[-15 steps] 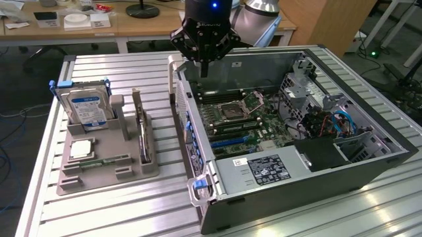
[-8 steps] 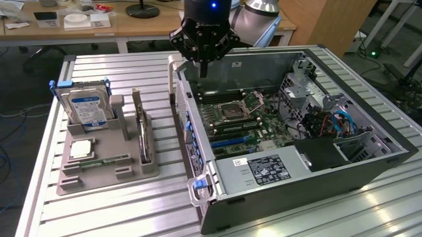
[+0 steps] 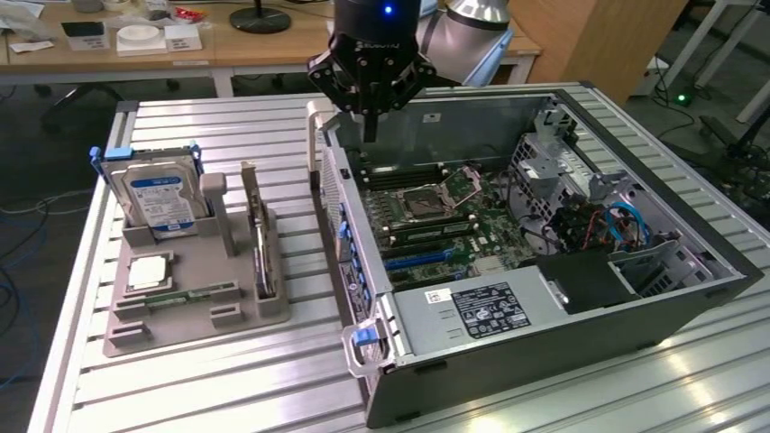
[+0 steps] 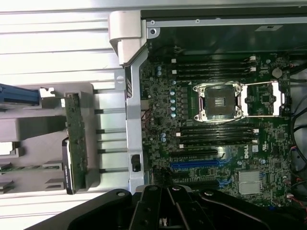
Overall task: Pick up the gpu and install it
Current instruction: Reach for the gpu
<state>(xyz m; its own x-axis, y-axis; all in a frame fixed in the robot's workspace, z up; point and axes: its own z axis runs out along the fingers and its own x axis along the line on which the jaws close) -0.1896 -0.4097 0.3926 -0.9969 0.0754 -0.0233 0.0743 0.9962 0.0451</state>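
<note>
Grey plastic holder (image 3: 180, 316) in the exterior view, at nine o'clock of the open computer case (image 3: 529, 361), both on a slatted metal table (image 3: 241, 383). In the holder, a processor chip (image 3: 147, 271), a green memory stick (image 3: 193, 293), a silver hard drive (image 3: 162, 194) with a blue-white label, and the gpu (image 3: 259, 248) upright on edge in its slot, untouched. Farther in, motherboard (image 3: 439, 221) flat inside the case. Beyond, above the case's far corner, gripper (image 3: 370, 126) hanging tips down, jaws pressed together on nothing. Gpu well apart from the jaws, at seven o'clock of them in the exterior view, case wall between. Same card (image 4: 76, 139) in the wrist view, edge-on beside the case frame, clear of the gripper (image 4: 168, 201).
</note>
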